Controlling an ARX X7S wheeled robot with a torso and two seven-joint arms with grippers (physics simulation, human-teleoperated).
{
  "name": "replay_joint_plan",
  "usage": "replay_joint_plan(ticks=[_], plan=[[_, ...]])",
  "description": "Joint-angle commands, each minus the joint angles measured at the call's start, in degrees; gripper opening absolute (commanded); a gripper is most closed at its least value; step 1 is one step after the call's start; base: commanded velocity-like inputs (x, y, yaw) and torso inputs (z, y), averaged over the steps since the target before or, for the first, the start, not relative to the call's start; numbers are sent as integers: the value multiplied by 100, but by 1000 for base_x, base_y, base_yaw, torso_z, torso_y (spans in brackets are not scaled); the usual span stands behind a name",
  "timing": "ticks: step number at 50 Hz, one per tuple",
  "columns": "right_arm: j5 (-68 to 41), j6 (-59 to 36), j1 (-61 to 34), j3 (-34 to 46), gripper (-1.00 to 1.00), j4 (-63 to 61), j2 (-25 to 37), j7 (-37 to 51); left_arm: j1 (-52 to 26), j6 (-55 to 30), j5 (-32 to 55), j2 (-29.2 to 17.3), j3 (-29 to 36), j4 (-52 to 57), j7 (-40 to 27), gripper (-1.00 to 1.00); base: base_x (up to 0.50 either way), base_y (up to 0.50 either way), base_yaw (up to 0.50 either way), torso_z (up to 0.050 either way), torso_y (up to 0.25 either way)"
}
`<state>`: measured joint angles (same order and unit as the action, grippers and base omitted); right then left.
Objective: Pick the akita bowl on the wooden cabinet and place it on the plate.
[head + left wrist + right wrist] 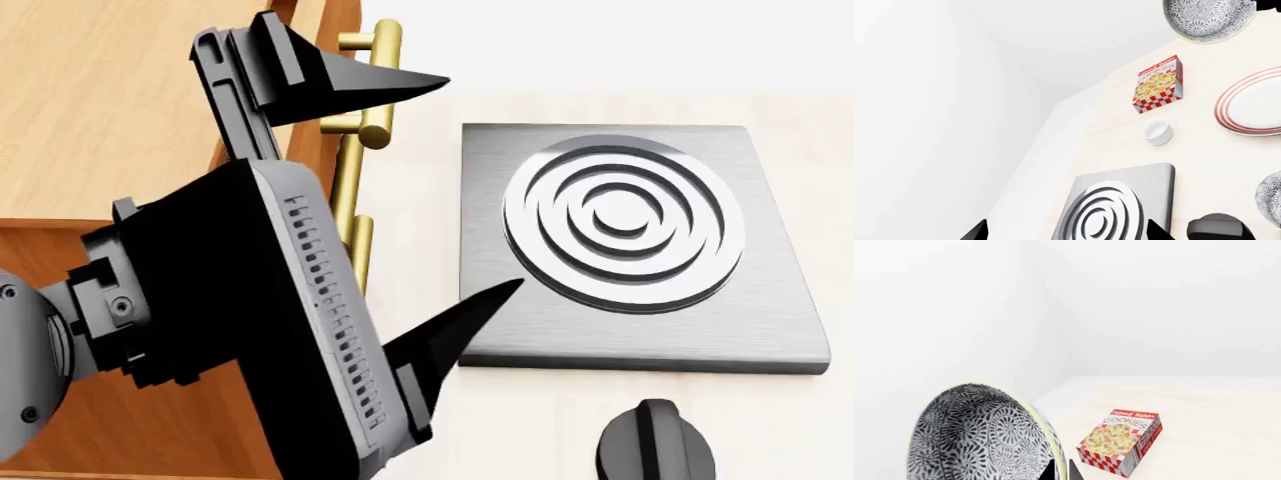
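Observation:
In the right wrist view the akita bowl (981, 435) hangs tilted on its side, and my right gripper (1061, 471) is shut on its rim, one fingertip on each side of the wall. The left wrist view shows the same bowl (1204, 20) held in the air above the pale table, beyond the red-ringed plate (1254, 102). My left gripper (483, 183) stands open and holds nothing, beside the wooden cabinet (107, 100) and above the stove's near left side. Its fingertips (981, 232) show wide apart.
A grey square stove (627, 240) with ring burner lies on the table, a black knob (654, 440) in front of it. A cookie box (1159, 84), a small white cup (1158, 132) and a second patterned bowl (1271, 197) stand near the plate. Brass handles (367, 90) jut from the cabinet.

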<state>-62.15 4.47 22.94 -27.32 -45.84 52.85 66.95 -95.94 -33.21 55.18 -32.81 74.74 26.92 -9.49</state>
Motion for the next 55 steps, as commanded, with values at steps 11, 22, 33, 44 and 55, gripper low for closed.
replay_joint_plan(ticks=[11,22,33,44,55], plan=[[-492,86,-567,443,-100,1305,-103,-666,61,25,-33,31,4,-34,9,100,0,0,0,0,0],[-686,17,-832,564,-100,1813,-98,-762,126,69,-74,32,15,-57,20,100,0,0,0,0,0],[-876,61,-953,667,-100,2267,-299,-1031,103,44,-52,37,-9,-41,13,100,0,0,0,0,1],[-882,78,-918,683,-100,2539,-436,-1136,105,39,-38,44,-28,-50,14,100,0,0,0,1,0],[-872,35,-1090,880,-100,2884,-554,-1254,142,57,-60,43,-26,-47,9,100,0,0,0,0,1]])
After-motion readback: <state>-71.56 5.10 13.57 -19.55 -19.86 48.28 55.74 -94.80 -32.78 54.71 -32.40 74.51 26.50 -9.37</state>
